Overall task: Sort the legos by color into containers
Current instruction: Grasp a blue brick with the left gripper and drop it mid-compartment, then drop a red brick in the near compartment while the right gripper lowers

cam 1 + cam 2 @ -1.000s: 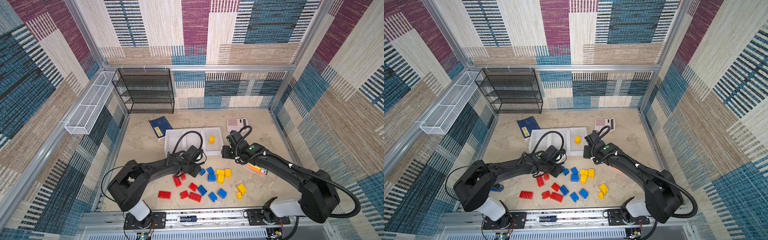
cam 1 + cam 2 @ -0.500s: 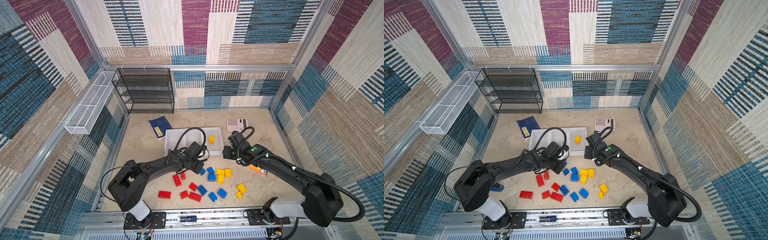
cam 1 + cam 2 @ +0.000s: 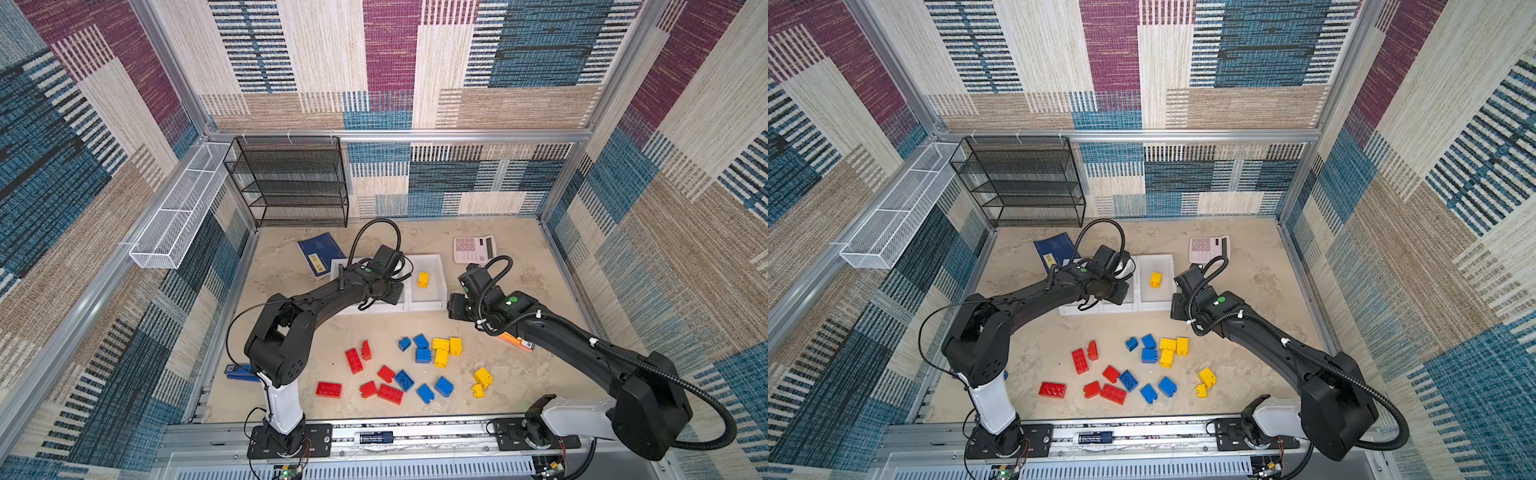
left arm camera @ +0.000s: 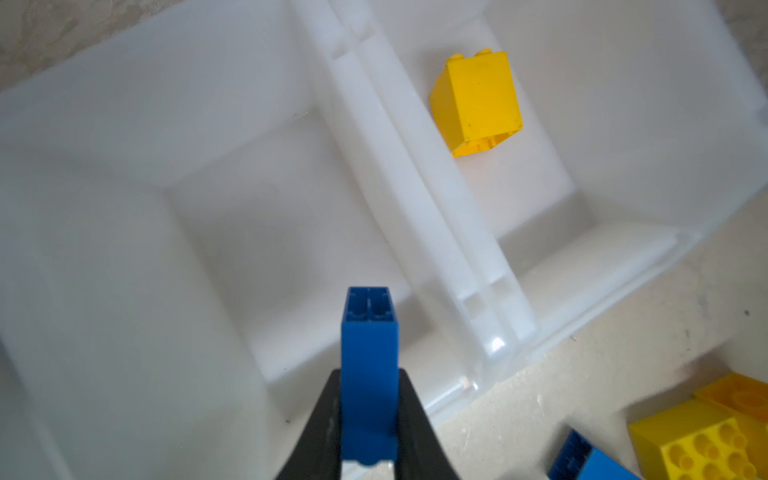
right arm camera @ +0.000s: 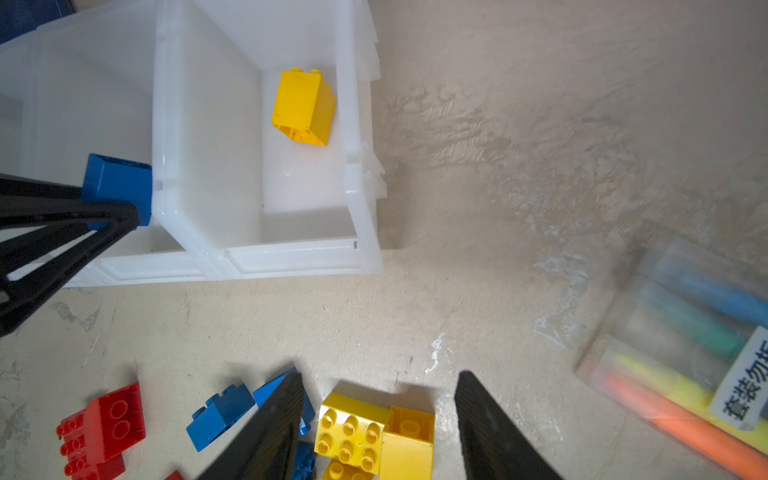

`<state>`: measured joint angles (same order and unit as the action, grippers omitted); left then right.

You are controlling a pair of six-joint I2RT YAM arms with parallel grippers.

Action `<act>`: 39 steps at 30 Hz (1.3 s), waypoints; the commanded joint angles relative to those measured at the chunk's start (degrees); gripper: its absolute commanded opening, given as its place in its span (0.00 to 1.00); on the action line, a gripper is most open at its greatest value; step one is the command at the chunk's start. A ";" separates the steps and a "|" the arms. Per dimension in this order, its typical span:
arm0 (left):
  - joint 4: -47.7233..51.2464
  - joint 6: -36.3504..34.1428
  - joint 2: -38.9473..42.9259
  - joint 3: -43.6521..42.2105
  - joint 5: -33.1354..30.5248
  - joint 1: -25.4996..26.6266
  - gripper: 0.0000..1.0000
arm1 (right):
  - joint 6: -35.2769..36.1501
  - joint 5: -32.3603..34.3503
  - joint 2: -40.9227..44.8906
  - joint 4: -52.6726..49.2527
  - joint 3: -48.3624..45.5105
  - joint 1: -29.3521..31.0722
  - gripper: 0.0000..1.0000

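The containers (image 3: 443,286) (image 3: 1154,309) are white bins joined in a row at the middle back of the table. One yellow lego (image 3: 423,279) (image 4: 476,104) (image 5: 303,108) lies in the rightmost bin. My left gripper (image 4: 369,374) (image 5: 112,216) is shut on a blue lego (image 4: 369,332) (image 5: 118,187), held above the bin beside that one. My right gripper (image 5: 380,382) (image 3: 454,308) hangs open and empty over the table in front of the bins' right corner, above yellow legos (image 5: 353,432). Red (image 3: 353,360), blue (image 3: 423,355) and yellow (image 3: 440,353) legos lie scattered at the front.
A pack of markers (image 3: 517,341) (image 5: 685,353) lies under the right arm. At the back are a calculator (image 3: 473,248), a blue booklet (image 3: 320,253) and a black mesh rack (image 3: 291,183). A white wire basket (image 3: 178,216) hangs on the left wall.
My left arm has carried the blue lego from the pile up over the bins. My right gripper has barely moved.
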<state>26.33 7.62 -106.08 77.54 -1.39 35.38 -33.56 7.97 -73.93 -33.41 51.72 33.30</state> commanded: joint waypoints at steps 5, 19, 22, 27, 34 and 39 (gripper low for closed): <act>2.81 2.77 5.96 -3.57 -4.22 -0.13 0.57 | -0.72 0.16 1.12 0.07 -0.66 -0.01 0.64; 9.75 19.85 28.64 -27.31 -1.95 1.15 0.56 | 0.06 -2.29 -2.10 3.38 -1.74 0.00 0.64; 9.45 22.03 28.66 -29.19 -0.55 1.70 0.56 | 0.45 -2.90 -3.31 3.78 -1.28 -0.05 0.64; 8.10 23.06 25.37 -28.94 1.46 2.81 0.56 | 0.73 -3.40 -4.44 4.32 -1.19 -0.01 0.64; 7.38 23.40 20.14 -28.39 1.39 3.80 0.46 | 0.60 -3.45 -4.19 4.15 -1.67 -0.05 0.64; 6.80 22.84 17.34 -27.84 0.41 5.31 0.33 | 0.52 -3.13 -3.94 3.90 -1.72 -0.07 0.64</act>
<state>33.61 29.85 -87.79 48.99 0.12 40.18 -33.08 4.56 -78.26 -30.30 50.06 33.30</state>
